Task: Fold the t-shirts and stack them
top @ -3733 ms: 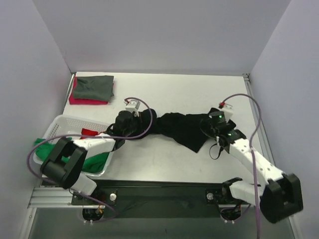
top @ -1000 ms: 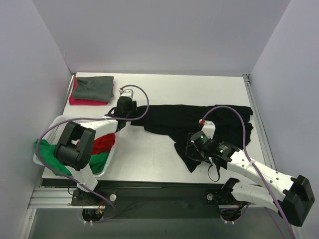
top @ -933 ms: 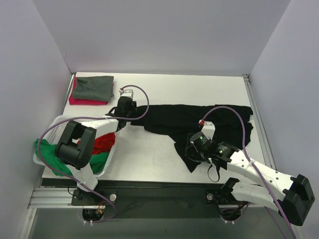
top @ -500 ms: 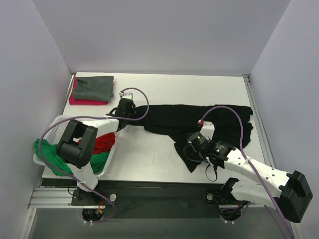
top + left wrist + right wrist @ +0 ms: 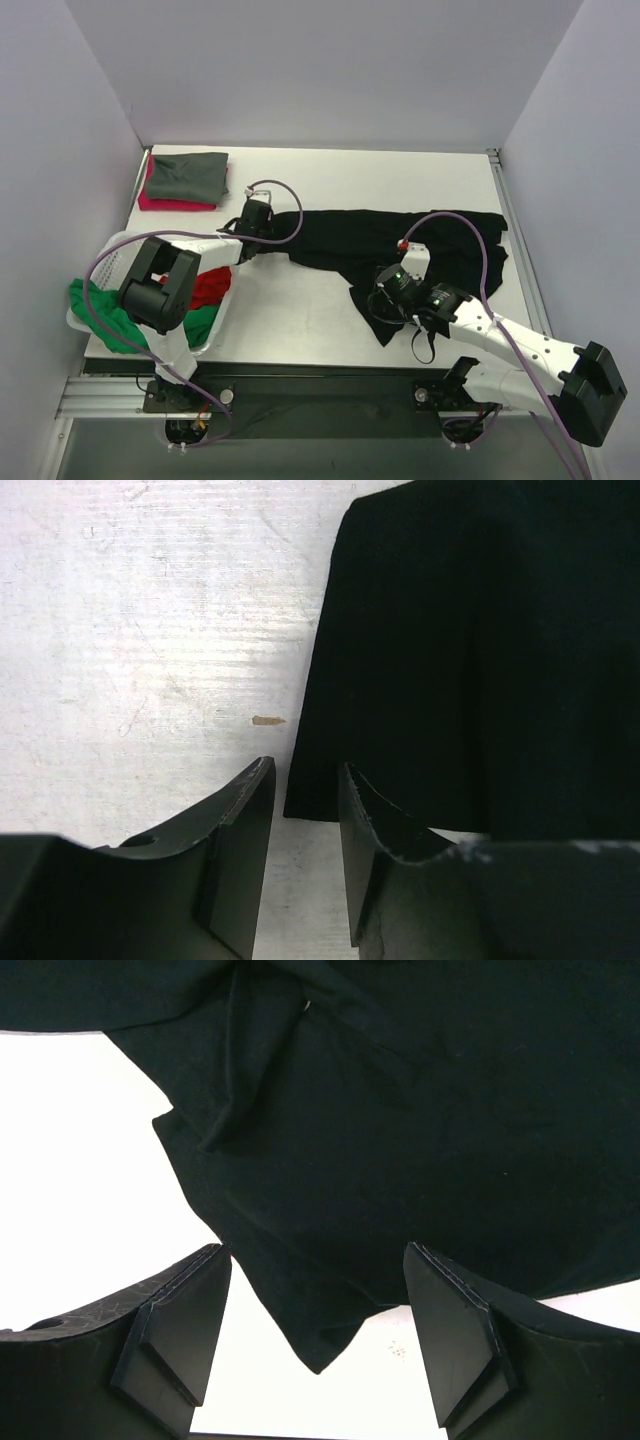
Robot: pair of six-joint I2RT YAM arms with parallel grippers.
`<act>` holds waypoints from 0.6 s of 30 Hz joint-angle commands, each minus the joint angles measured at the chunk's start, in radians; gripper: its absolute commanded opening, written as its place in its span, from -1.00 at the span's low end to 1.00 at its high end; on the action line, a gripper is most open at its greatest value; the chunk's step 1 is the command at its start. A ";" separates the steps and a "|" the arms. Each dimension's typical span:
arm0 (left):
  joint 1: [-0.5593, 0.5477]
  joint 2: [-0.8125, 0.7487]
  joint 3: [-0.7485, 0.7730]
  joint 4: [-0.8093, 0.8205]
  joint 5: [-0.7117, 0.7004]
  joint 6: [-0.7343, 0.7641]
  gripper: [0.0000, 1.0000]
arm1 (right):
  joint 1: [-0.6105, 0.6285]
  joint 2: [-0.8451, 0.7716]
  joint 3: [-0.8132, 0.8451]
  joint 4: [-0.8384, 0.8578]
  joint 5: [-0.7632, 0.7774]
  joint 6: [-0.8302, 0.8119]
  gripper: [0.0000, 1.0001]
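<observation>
A large black t-shirt [image 5: 400,240] lies spread flat across the middle of the table. My left gripper [image 5: 265,232] is low at its left end. In the left wrist view the jaws [image 5: 305,770] stand a narrow gap apart, and a squared corner of the black t-shirt [image 5: 460,650] reaches just between the fingertips. My right gripper [image 5: 378,303] hovers over the shirt's near hanging flap. Its jaws [image 5: 315,1252] are wide open, with the flap's pointed tip of black t-shirt [image 5: 320,1345] lying on the table between the fingers [image 5: 185,1310], ungripped.
A folded grey-green t-shirt [image 5: 190,173] sits on a pink-red one [image 5: 160,203] at the back left. The white basket [image 5: 120,243] at the left edge holds a green tee [image 5: 100,305] and a red tee [image 5: 208,288]. Walls enclose the table.
The black shirt, bunched between the grippers earlier, now lies spread out. Over the last second the left jaws have narrowed at the shirt's corner and the right gripper has edged left.
</observation>
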 commanded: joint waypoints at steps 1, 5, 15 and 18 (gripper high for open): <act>-0.006 0.017 0.033 -0.043 -0.018 0.012 -0.16 | 0.004 -0.001 -0.007 -0.007 0.038 0.011 0.42; -0.011 0.024 0.033 -0.043 -0.024 0.020 -0.16 | 0.006 -0.012 -0.013 -0.007 0.040 0.012 0.42; -0.014 -0.030 0.021 -0.034 0.026 0.021 -1.00 | 0.006 -0.035 -0.034 -0.007 0.015 0.011 0.40; -0.012 -0.122 0.024 -0.036 0.024 0.014 -1.00 | 0.019 -0.044 -0.054 -0.018 0.000 0.023 0.33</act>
